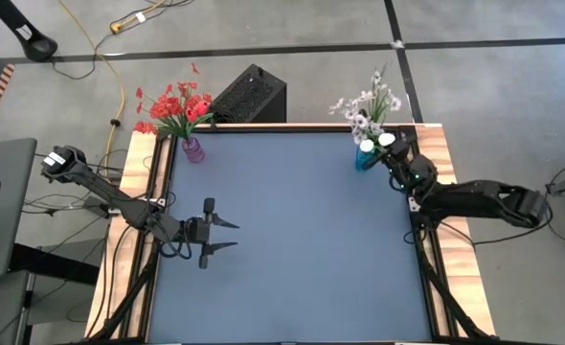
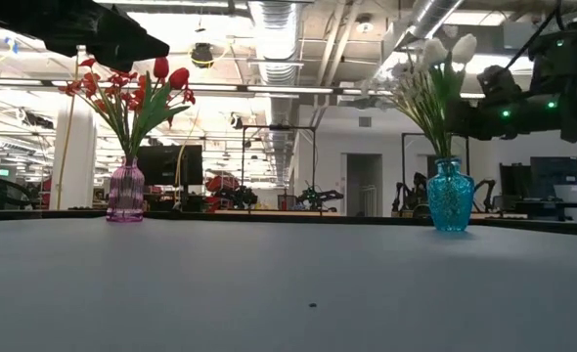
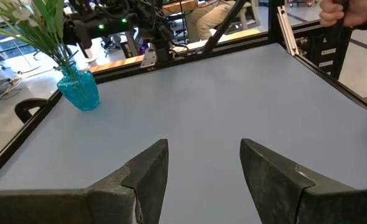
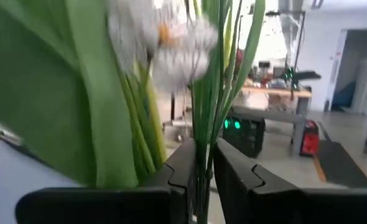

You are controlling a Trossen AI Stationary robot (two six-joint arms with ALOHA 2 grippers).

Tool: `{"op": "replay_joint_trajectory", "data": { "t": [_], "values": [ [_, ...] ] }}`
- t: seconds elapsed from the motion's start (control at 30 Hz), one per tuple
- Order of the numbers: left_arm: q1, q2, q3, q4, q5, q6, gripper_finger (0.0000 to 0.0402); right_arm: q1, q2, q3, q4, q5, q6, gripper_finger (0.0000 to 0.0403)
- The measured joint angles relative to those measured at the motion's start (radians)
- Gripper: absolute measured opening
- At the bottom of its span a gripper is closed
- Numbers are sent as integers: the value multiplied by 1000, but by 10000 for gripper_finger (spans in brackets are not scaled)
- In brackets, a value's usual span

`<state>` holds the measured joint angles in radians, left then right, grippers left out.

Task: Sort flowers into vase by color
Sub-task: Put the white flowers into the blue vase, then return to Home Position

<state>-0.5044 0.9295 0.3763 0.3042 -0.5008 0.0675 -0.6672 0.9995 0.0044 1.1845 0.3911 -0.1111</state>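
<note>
Red flowers (image 1: 175, 103) stand in a pink vase (image 2: 125, 191) at the table's far left corner. White flowers (image 1: 369, 105) stand in a blue vase (image 2: 450, 196) at the far right corner. My right gripper (image 4: 205, 180) is level beside the white bunch, above the blue vase (image 1: 364, 158). Its fingers stand a narrow gap apart, with thin green stems (image 4: 202, 124) running up between them. My left gripper (image 1: 230, 235) hangs open over the table's left half, with nothing between its fingers (image 3: 152, 174). My right gripper has thin green stems (image 4: 203, 155) of the white bunch in the narrow gap between its fingers, coming at them level and lying across them. I cannot tell whether the fingers touch the stems. The stems stay upright in the blue vase.
A black box (image 1: 249, 96) sits just beyond the far edge. Metal frame rails (image 1: 426, 268) line the table's left and right sides. A laptop (image 1: 0, 201) lies off the left side. A person's hand (image 3: 351, 9) rests on the frame. The blue mat (image 1: 302, 249) lies bare between the arms.
</note>
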Motion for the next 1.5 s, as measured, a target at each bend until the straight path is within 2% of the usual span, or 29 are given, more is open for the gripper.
{"op": "replay_joint_trajectory", "data": {
  "t": [0.17,0.43,0.97,1.1,1.27,1.4,1.5],
  "values": [
    [0,0,0,0,0,3,190,0,-80,23,-256,27,8,82],
    [0,0,0,2,-1,7,190,0,-198,133,-692,23,5,82],
    [0,0,0,7,7,18,190,44,-413,312,-1311,19,-2,86],
    [0,0,0,9,7,17,190,55,-430,349,-1400,23,4,118],
    [0,0,0,9,8,7,190,59,-432,393,-1474,16,62,191],
    [0,0,0,9,8,-2,190,59,-424,441,-1596,-46,133,241],
    [0,0,0,10,8,-1,190,59,-419,470,-1670,-104,196,258]
  ]
}}
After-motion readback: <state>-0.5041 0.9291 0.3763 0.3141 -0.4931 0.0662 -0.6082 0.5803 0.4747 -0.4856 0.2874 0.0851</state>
